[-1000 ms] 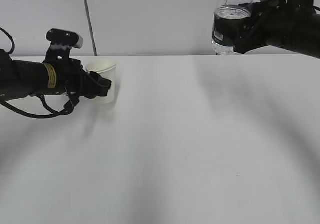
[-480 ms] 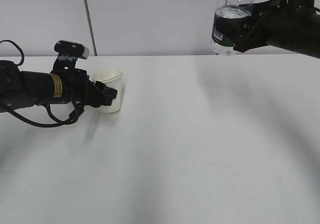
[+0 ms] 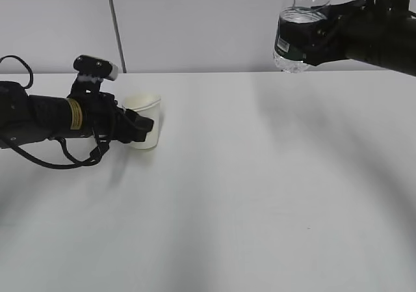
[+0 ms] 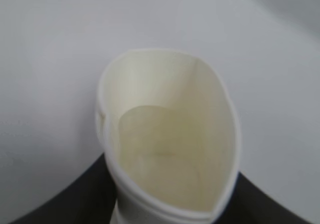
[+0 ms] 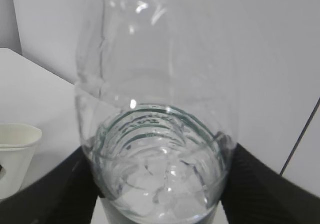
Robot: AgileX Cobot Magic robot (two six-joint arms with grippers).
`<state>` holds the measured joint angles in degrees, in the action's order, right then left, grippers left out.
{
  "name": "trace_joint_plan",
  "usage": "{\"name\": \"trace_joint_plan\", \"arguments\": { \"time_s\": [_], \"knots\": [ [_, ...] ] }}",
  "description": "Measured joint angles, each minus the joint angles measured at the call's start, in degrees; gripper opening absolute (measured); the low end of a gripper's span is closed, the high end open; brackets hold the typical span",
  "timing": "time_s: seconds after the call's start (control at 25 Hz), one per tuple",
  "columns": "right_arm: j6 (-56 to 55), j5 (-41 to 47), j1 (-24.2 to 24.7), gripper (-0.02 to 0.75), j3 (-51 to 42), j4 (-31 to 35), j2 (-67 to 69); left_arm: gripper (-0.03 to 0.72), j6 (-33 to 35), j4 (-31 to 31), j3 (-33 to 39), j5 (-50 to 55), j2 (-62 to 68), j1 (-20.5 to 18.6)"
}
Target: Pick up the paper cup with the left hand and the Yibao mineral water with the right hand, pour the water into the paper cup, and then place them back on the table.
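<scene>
Your cup (image 3: 145, 124) sits at the left of the counter (image 3: 260, 188), upright or close to it, with its base at or just above the surface; you cannot tell from the side whether it touches. Its rim (image 4: 165, 134) is squeezed out of round into a narrow oval, and the inside holds some water in the left wrist view. The left gripper (image 3: 138, 127) is closed around the cup's lower wall, its black fingers (image 4: 80, 199) pressing in from both sides. The left arm (image 3: 45, 116) lies nearly level, low over the counter, with a yellow sticker (image 3: 77, 113) round it and a camera block (image 3: 96, 67) on top.

Your bottle (image 3: 300, 28) hangs high at the upper right, well apart from the cup and clear of the counter. It stands roughly upright, its neck cut off by the top edge of the exterior view. The dark label (image 3: 298, 39) wraps its lower half, and water (image 5: 160, 184) fills only the bottom part. The right gripper (image 3: 325, 38) is clamped on the bottle at label height, dark fingers (image 5: 60, 184) on either side of the body. The right arm (image 3: 383, 35) reaches in from the right edge. In the right wrist view the cup (image 5: 15, 159) shows far below at the left.

Behind the counter a pale wall (image 3: 195, 25) carries one dark vertical seam (image 3: 116, 25).
</scene>
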<state>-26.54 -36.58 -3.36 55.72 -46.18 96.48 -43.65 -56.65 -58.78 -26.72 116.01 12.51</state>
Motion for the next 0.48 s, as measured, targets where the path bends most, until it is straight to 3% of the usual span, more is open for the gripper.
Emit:
{"name": "trace_joint_plan", "arguments": {
  "time_s": [0.48],
  "knots": [
    [-0.92,0.0,0.0,0.5,0.0,0.0,0.0,0.351,0.21,0.17,-0.5,-3.21,1.64,0.0]
  ]
}}
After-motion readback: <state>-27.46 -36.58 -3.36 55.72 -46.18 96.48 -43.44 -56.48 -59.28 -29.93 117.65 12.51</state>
